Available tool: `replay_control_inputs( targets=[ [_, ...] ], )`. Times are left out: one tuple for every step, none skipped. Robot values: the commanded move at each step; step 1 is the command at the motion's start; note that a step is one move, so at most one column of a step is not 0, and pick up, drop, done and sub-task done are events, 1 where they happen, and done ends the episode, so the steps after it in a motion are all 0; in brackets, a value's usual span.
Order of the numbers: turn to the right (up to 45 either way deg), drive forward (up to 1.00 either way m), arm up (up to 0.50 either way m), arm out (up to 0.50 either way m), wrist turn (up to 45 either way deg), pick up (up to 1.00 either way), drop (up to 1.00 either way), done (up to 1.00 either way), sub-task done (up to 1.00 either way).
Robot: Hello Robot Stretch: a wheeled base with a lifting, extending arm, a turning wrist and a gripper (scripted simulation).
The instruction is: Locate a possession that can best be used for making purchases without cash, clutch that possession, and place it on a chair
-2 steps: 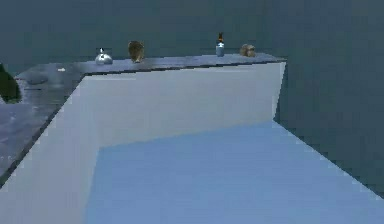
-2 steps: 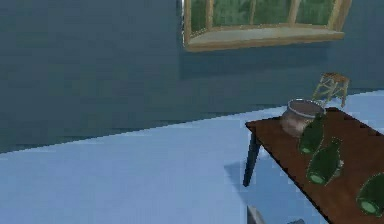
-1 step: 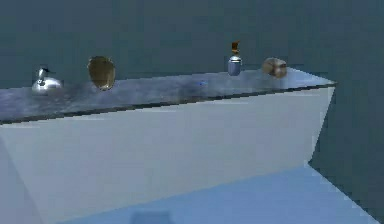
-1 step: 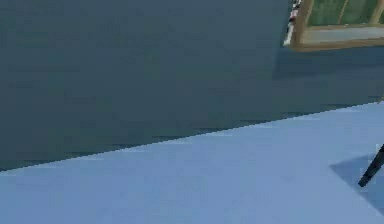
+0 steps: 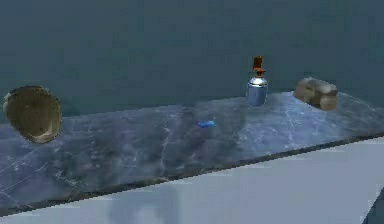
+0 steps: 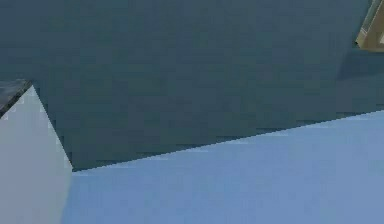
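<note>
Grey marble counter [image 5: 150, 150] carries a small blue flat thing [image 5: 206, 125], probably the payment card, lying left of a bottle [image 5: 257, 88]. Best to drive closer and turn side-on before reaching. The gripper's state cannot be told.

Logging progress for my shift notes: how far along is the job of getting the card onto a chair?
Early. Looks done: finding it, perhaps; a small blue thing lies on the marble counter, left of a bottle, and may be the card. In hand: facing that counter. Left: grasping it, then setting it on a chair.
</note>
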Motion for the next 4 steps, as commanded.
replay_control_inputs(
  targets=[
    [-45.0,0.0,0.0,0.0,0.0,0.0,0.0,0.0,0.0],
    [-33.0,0.0,0.0,0.0,0.0,0.0,0.0,0.0,0.0],
    [-6.0,0.0,0.0,0.0,0.0,0.0,0.0,0.0,0.0],
    [45.0,0.0,0.0,0.0,0.0,0.0,0.0,0.0,0.0]
  ],
)
